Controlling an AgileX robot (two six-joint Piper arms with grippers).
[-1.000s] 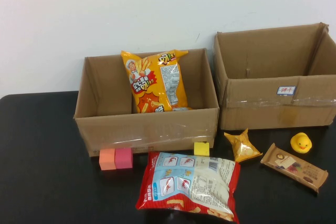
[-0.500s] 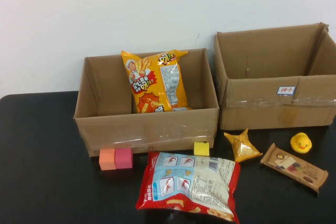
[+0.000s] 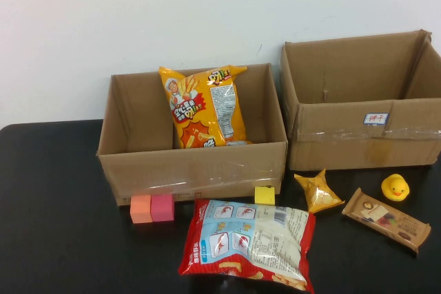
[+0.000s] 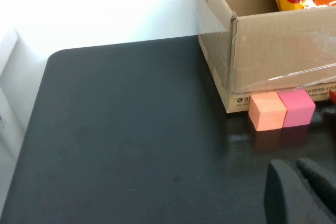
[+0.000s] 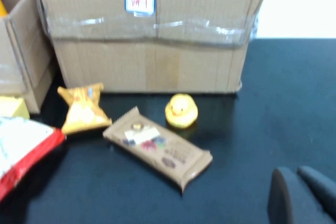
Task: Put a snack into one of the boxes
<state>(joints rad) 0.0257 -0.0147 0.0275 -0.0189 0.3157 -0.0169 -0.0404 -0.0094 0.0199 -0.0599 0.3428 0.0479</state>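
1. 2 brown cardboard boxes stand at the back of the black table [image 3: 55, 197]: the left box [image 3: 193, 170] and the right box [image 3: 358, 139], which carries a small blue-edged white label [image 3: 376, 119] on its front wall.
2. An orange snack bag [image 3: 204, 107] stands upright inside the left box, leaning against its back wall.
3. A large red and white snack bag [image 3: 249, 242] lies flat on the table just in front of the left box.
4. A small gold pouch [image 3: 318, 191] lies in front of the gap between the boxes, near a brown wrapped bar [image 3: 386, 219] to its right.
5. A yellow rubber duck [image 3: 395, 187] sits just in front of the right box, close behind the bar.
6. An orange block [image 3: 140, 208] and a pink block [image 3: 162, 206] touch each other against the left box's front wall; a yellow block [image 3: 264, 195] sits further right along that wall.
7. The left gripper [image 4: 302, 192] hovers low over bare table, near the orange and pink blocks, fingers pressed together and holding nothing.
8. The right gripper [image 5: 302, 195] hangs above the table on the near side of the bar and duck, fingers likewise pressed together and empty.
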